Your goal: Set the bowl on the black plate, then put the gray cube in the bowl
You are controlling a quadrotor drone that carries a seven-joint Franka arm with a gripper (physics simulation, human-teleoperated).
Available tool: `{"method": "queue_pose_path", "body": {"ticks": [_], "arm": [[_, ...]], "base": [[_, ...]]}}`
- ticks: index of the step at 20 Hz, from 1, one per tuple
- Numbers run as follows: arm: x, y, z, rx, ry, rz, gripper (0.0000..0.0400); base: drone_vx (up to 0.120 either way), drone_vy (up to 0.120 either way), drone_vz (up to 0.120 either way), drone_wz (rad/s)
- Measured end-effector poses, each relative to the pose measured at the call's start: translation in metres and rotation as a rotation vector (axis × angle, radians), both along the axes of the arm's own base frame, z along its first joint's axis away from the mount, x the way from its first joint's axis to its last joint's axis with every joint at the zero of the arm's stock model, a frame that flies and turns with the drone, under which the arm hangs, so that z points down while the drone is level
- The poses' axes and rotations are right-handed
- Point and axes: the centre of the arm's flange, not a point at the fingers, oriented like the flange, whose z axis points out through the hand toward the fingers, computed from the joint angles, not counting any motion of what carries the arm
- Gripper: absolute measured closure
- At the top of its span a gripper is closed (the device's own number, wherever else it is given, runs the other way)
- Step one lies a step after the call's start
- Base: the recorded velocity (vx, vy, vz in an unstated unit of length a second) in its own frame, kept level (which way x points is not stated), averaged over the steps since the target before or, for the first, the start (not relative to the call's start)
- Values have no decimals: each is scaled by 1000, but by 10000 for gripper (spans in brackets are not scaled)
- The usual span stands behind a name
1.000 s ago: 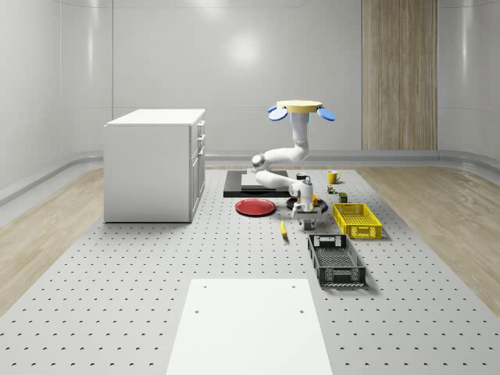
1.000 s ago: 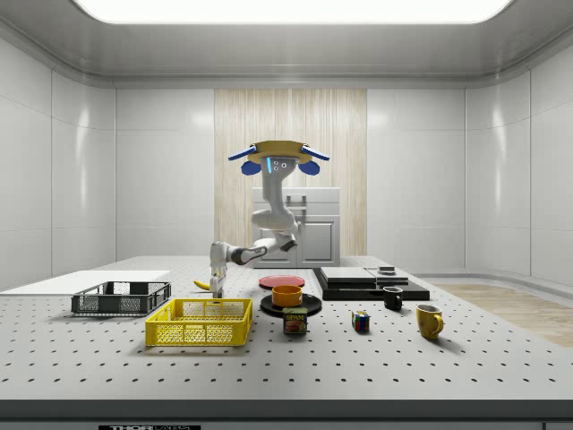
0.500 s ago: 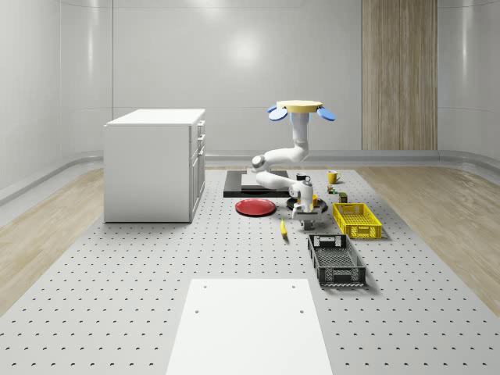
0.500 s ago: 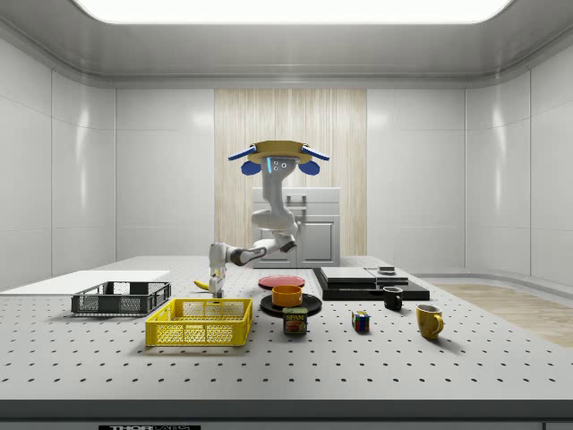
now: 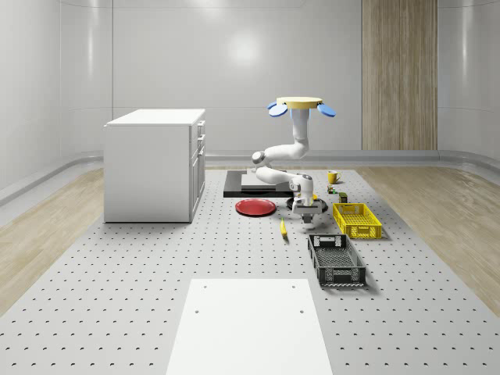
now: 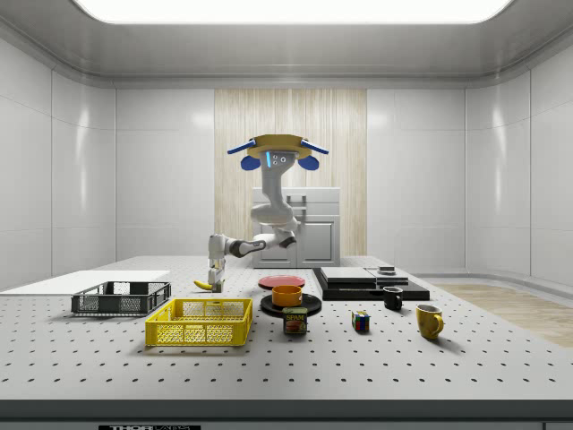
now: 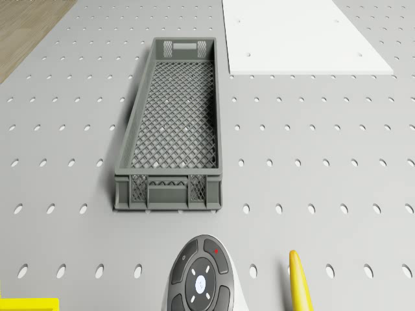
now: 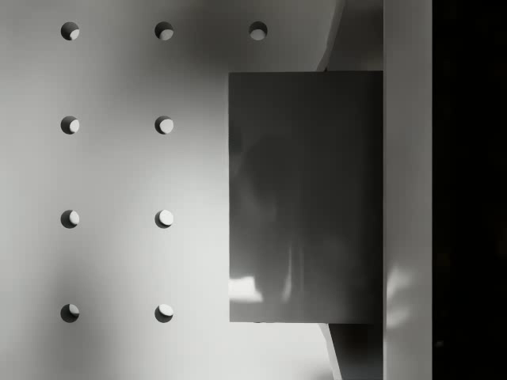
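In the whole-scene view, my drone [image 5: 299, 105] hovers high over the far middle of the perforated table [image 5: 117, 297], its white arm folding down so the gripper [image 5: 303, 212] hangs just above the table, between the red plate [image 5: 255, 207] on its left and the yellow crate [image 5: 357, 219] on its right, with the banana [image 5: 283, 227] and the gray crate [image 5: 335, 258] nearer to the camera. In the side view, the orange bowl [image 6: 287, 295] already sits on the black plate [image 6: 291, 305], so I judge the first step done; the gripper [image 6: 215, 279] hangs well to that view's left of the bowl, above the table behind the yellow crate [image 6: 200, 322], and a can [image 6: 295, 320], a colored puzzle cube [image 6: 360, 322] and two mugs [image 6: 429, 321] stand off to the right. In the drone view, I look down past the arm's wrist at the gray crate [image 7: 173, 133], the banana tip [image 7: 299, 282] and a white board [image 7: 298, 35] beyond. In the wrist view, the gray cube [image 8: 305, 196] appears as a dark gray square face close under the camera with the holed table behind it, which I read as the cube clamped between the fingers, held off the surface so it can be carried over to the bowl.
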Motion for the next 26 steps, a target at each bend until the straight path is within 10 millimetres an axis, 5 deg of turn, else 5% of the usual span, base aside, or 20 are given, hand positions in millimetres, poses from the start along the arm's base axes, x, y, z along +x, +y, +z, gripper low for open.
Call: {"method": "queue_pose_path", "body": {"ticks": [8, 26], "arm": [[0, 0, -8, 0, 0, 0, 150], [0, 0, -10, 0, 0, 0, 150]], "base": [[55, -30, 40, 0], [-120, 120, 31, 0]]}}
